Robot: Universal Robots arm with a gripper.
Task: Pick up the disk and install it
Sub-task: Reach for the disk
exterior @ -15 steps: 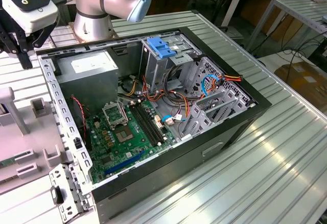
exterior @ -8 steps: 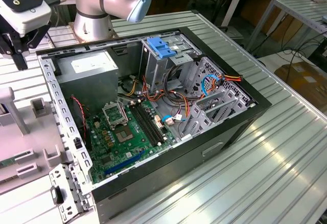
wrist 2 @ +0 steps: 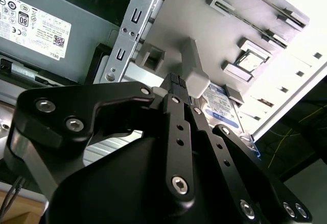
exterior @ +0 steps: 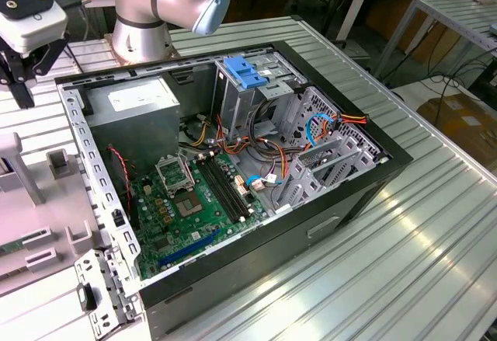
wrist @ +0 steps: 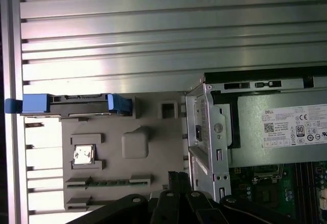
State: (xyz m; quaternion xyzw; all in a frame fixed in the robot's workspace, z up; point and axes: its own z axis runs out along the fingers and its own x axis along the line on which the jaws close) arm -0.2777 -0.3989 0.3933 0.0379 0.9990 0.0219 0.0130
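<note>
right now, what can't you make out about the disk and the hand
First wrist view: the disk sits edge-on at the grey tray, label face turned away.
Second wrist view: the hand covers most of the disk.
Exterior view: the hand is cut off at the left edge.
Exterior view: the drive cage hides its inside behind its walls and blue latch.

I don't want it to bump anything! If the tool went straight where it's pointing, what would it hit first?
The tool would probably meet the grey tray first, by its raised block, not the disk; depth is unclear.
</note>
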